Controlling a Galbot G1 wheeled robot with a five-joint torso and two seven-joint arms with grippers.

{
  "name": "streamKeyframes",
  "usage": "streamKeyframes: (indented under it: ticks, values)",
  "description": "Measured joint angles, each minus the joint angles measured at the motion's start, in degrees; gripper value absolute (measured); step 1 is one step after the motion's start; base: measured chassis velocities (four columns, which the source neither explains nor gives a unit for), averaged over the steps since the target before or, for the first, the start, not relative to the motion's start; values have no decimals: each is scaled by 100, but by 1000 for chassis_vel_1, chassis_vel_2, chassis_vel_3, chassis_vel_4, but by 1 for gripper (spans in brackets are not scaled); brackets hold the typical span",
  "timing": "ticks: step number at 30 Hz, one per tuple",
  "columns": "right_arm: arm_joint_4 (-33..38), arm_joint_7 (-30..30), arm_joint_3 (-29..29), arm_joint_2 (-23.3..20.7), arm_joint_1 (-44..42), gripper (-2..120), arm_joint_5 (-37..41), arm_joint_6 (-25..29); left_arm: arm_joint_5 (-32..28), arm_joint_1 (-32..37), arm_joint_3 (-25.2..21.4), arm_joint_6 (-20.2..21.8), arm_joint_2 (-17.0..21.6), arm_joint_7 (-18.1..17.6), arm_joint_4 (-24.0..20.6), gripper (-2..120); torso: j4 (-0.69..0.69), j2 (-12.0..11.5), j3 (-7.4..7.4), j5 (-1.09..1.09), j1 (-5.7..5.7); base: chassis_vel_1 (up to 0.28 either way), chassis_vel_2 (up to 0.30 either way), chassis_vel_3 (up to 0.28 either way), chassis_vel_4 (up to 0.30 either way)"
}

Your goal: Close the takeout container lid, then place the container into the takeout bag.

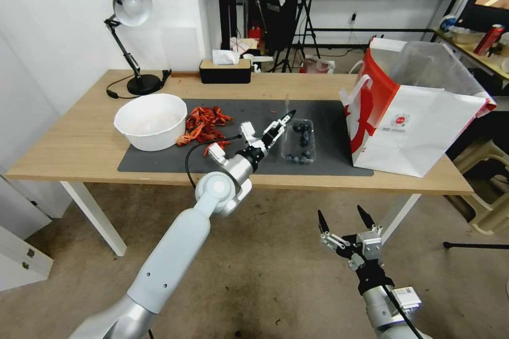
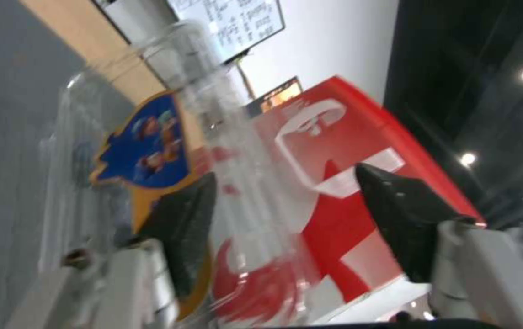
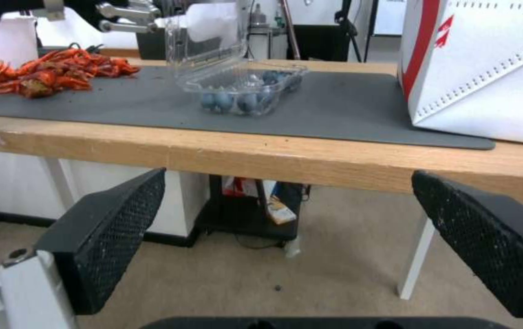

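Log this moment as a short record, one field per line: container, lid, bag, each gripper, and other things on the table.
takeout container: on the grey mat, blueberries inside
lid: raised, not closed
takeout bag: upright on the table's right end, mouth open
left gripper: at the raised lid, fingers open on either side of it
right gripper: open, below the table edge, over the floor
other: white bowl, red crayfish pile, desk lamp, tissue box
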Motion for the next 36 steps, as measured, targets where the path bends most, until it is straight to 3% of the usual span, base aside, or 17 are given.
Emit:
streamKeyframes:
  ticks: [15,30,36]
  values:
    - [-16,-43,-20,21,-45,100,-111,55,-124,-117,68,26,-124,-387,101,1,0,0,-1,0,0,0,0,0,0]
    - [-12,-52,0,11,-53,100,-124,81,169,-124,248,84,-194,-531,83,0,0,0,-1,1,-1,0,0,0,0]
    - [-13,-54,2,26,-49,100,-118,86,419,-192,383,177,-235,-739,91,0,0,0,0,0,-1,0,0,0,0]
